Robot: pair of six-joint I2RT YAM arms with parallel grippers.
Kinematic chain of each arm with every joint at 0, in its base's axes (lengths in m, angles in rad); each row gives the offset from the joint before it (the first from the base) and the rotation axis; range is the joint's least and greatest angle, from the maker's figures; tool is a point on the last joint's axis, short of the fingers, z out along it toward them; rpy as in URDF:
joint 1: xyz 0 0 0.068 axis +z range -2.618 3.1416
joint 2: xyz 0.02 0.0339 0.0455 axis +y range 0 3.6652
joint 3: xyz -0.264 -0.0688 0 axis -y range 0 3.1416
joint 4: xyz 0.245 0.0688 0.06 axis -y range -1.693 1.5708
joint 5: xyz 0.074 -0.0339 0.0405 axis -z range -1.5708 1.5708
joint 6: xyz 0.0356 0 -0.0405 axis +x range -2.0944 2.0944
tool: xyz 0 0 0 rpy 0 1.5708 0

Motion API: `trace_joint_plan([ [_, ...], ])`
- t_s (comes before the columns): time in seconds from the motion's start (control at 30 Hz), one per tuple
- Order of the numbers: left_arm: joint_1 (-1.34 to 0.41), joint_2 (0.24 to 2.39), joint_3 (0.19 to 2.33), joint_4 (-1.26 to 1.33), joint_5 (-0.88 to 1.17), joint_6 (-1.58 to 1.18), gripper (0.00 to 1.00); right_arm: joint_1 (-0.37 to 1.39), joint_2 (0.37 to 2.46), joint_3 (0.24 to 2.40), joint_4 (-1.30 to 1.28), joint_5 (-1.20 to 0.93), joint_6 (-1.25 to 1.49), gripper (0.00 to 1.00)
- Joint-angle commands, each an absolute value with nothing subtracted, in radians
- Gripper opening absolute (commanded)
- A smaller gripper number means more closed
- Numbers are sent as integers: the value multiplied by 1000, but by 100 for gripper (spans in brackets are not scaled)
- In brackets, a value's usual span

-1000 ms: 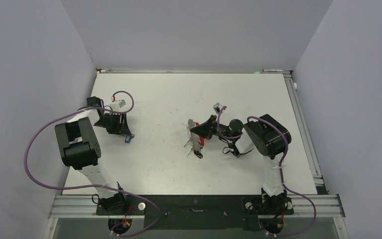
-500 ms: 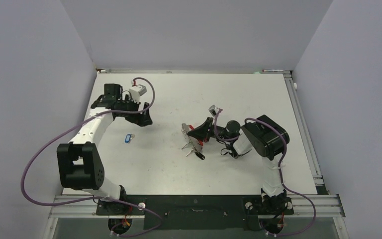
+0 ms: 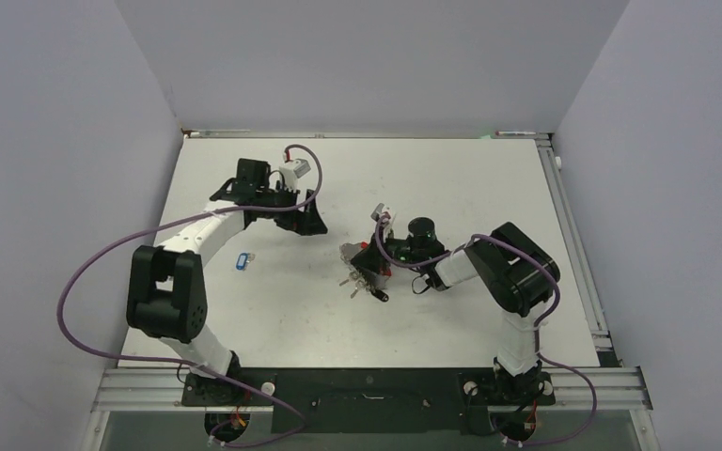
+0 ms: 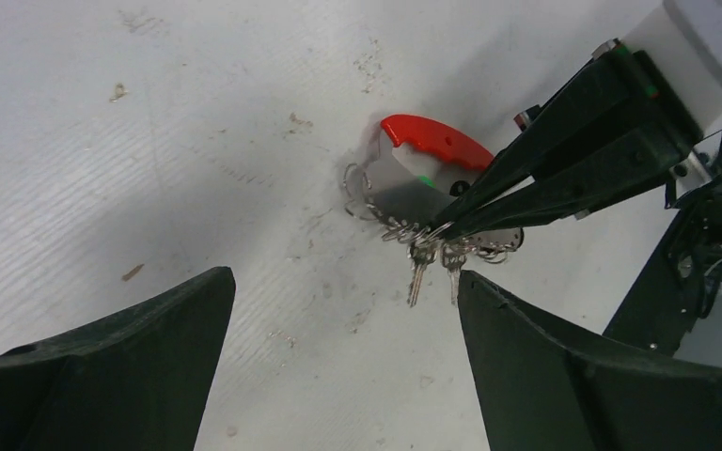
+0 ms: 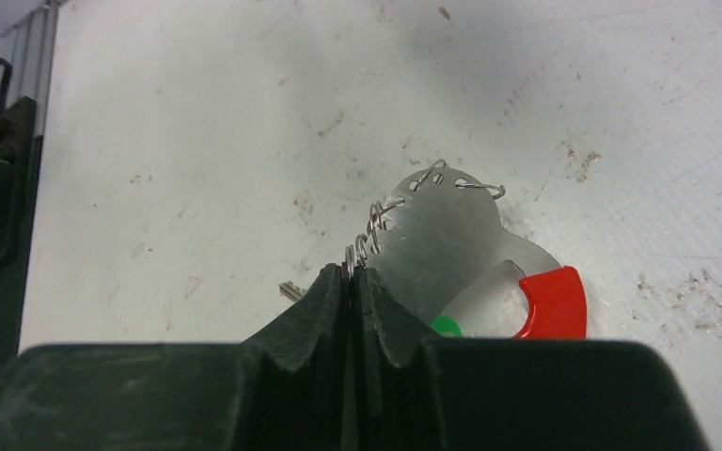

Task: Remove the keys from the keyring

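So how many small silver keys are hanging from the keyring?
2 in view: one small silver key and a second silver key beside it, both dangling under the shut right claw, which pinches the red-and-grey metal keyring. Others may be hidden behind the claw.

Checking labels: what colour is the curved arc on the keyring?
The arc on the keyring is bright red; left wrist view shows it best.

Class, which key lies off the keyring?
The blue-headed key, lying alone on the table; the silvery keys hang from the keyring pinched by the right fingers.
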State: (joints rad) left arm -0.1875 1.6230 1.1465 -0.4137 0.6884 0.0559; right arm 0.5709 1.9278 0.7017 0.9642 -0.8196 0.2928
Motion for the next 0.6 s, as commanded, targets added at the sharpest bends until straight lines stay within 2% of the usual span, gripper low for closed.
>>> trace_joint_plan([
  [0.0, -235, 1688, 1121, -184, 770, -108, 85, 580, 1863, 748, 753, -790, 100, 5],
  [0.27, -292, 1948, 1116, 37, 882, -378, 75, 610, 1800, 728, 731, -802, 8, 5],
  [0.4, -323, 1997, 1094, 124, 914, -451, 70, 629, 1779, 732, 702, -804, -49, 5],
  [0.57, -331, 2034, 1032, 317, 999, -617, 46, 631, 1772, 742, 677, -801, -70, 5],
])
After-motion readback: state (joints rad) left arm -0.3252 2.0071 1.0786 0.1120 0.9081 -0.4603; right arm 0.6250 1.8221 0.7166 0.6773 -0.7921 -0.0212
